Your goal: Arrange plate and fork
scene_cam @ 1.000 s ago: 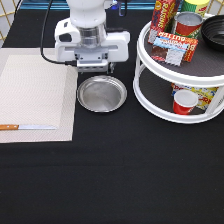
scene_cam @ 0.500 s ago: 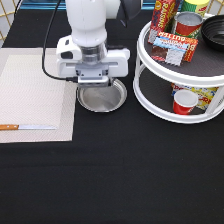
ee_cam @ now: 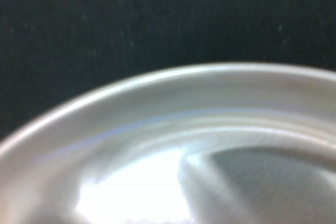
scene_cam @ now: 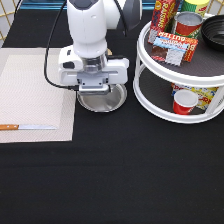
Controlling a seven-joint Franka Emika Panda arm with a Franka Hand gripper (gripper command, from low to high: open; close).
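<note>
Black cloth-covered table (scene_cam: 125,170) fills the exterior view, landmark is the round shallow shiny silver metal plate (scene_cam: 107,101), which sits on the cloth near the middle

White Panda arm's two-finger gripper (scene_cam: 93,91) is low over the plate's far rim, hand body covering the top part of the plate. Fingers are mostly hidden under the hand. The jaws are open, but cannot tell if they are on the rim. Cannot tell if it touches the plate either

Wrist view: plate rim (ee_cam: 97,107) arcs across, black cloth beyond it, bright glare in the plate's well. Camera is very close to the metal

Left of the plate, its edge just beside the plate: beige woven rectangular placemat (scene_cam: 32,95), flat on the cloth. Plate is on bare cloth, not on the mat

On the mat's near strip, left of and lower than the plate: wooden-handled knife with a long flat blade (scene_cam: 27,127), lying flat, handle toward the exterior view's left edge, blade pointing toward the plate

Right of the plate, only a narrow gap from it: white two-tier round turntable rack (scene_cam: 150,95)
- upper tier: red and blue flat snack packet (scene_cam: 174,48), open metal tin can (scene_cam: 188,23), tall red packet (scene_cam: 165,12), black bowl (scene_cam: 216,30) at the far right
- lower tier: red paper cup (scene_cam: 185,101) in front of a colourful box (scene_cam: 210,96)

Fork does not show in either view

Black cable (scene_cam: 50,60) loops from the arm down to the hand, above-left of the plate
</note>
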